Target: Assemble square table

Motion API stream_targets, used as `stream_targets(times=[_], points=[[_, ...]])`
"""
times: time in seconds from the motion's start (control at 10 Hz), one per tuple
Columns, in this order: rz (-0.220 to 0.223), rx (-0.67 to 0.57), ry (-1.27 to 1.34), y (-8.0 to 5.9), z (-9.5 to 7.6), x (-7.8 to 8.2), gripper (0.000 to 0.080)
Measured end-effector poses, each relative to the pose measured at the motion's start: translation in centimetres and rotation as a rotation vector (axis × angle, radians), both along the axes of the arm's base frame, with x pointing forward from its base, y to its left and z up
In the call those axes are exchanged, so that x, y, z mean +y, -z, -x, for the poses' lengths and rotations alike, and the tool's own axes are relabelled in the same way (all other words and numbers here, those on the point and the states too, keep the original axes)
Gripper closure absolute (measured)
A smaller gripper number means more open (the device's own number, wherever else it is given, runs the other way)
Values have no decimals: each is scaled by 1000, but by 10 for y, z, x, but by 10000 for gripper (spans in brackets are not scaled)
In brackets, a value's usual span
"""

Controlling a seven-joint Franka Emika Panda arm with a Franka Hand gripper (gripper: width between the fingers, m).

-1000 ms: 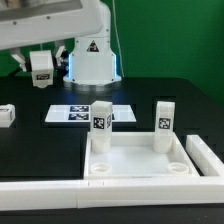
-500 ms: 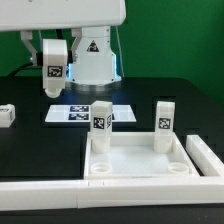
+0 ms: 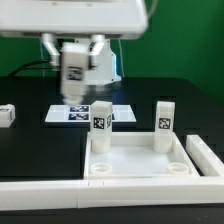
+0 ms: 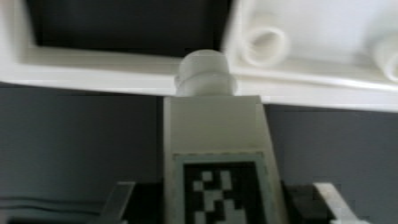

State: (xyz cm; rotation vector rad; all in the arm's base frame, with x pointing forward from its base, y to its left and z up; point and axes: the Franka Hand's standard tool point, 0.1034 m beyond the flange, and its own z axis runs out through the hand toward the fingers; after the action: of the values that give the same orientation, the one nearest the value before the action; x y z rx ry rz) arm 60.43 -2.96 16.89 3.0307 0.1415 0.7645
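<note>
The white square table top [image 3: 140, 160] lies at the front of the black table, rim up. Two white tagged legs stand upright in its far corners, one on the exterior view's left [image 3: 100, 124] and one on the right [image 3: 164, 124]. My gripper [image 3: 73, 72] is in the air behind the left leg, shut on a third white tagged leg [image 3: 73, 68]. In the wrist view this leg [image 4: 217, 140] fills the middle between the fingers, its round peg pointing at the table top's rim [image 4: 143, 85], near a round hole [image 4: 267, 42].
The marker board [image 3: 78, 113] lies flat behind the table top. A fourth small white leg [image 3: 6, 114] lies at the exterior view's left edge. A long white bar fence [image 3: 60, 190] runs along the front, with a side piece [image 3: 205, 155] on the right.
My gripper has moved toward the exterior view's right and slightly up with the leg in it, from the far left to just behind the left standing leg.
</note>
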Motion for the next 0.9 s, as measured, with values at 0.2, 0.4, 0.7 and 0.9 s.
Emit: stream_targets(times=[0.2,0.4,0.7,0.9], points=[[-25,-152,29,3,-17,42,511],[-31,-191,22,9,-19,57,511],[-29,-189,22,9,-19,55,511],[-29,-186,21,11,-17,56,511]])
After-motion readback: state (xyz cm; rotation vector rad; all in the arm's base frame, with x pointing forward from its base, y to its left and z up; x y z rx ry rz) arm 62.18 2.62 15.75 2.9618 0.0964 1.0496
